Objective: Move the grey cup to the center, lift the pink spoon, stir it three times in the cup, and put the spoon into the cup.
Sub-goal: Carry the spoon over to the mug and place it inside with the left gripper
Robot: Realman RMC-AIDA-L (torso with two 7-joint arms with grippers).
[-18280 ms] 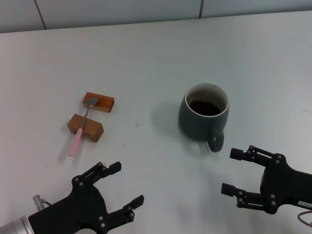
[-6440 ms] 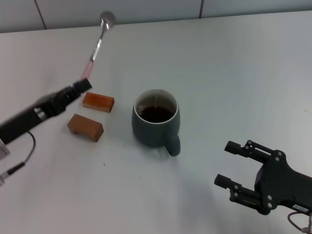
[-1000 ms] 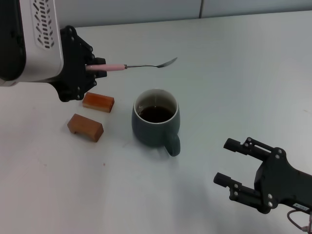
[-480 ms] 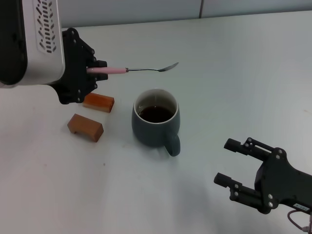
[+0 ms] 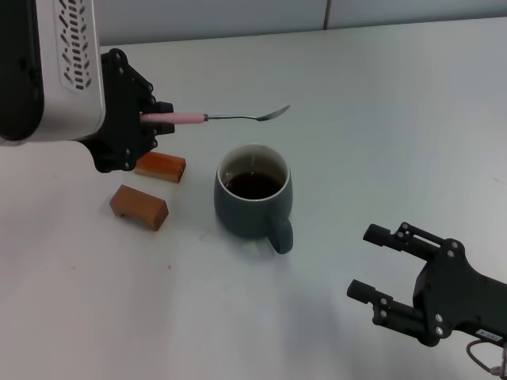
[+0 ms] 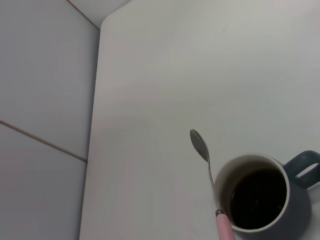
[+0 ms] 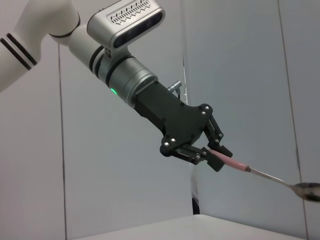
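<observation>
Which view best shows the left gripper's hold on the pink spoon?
The right wrist view: the left gripper is seen side-on, fingers shut on the pink spoon. The head view shows the hold partly hidden by the gripper body. The left wrist view shows only the spoon above the grey cup.

So the grey cup [image 5: 253, 199] sits on the white table [image 5: 396, 119] with dark liquid in it, handle pointing toward the robot. Up and to the left of the cup, the left gripper [image 5: 153, 119] pinches the pink spoon [image 5: 215, 117] by its handle, spoon roughly level in the air, bowl hanging beyond the cup's far rim. Two brown wooden blocks [image 5: 149, 188] lie left of the cup. The right gripper [image 5: 379, 264] hovers near-right of the cup, fingers spread apart.
</observation>
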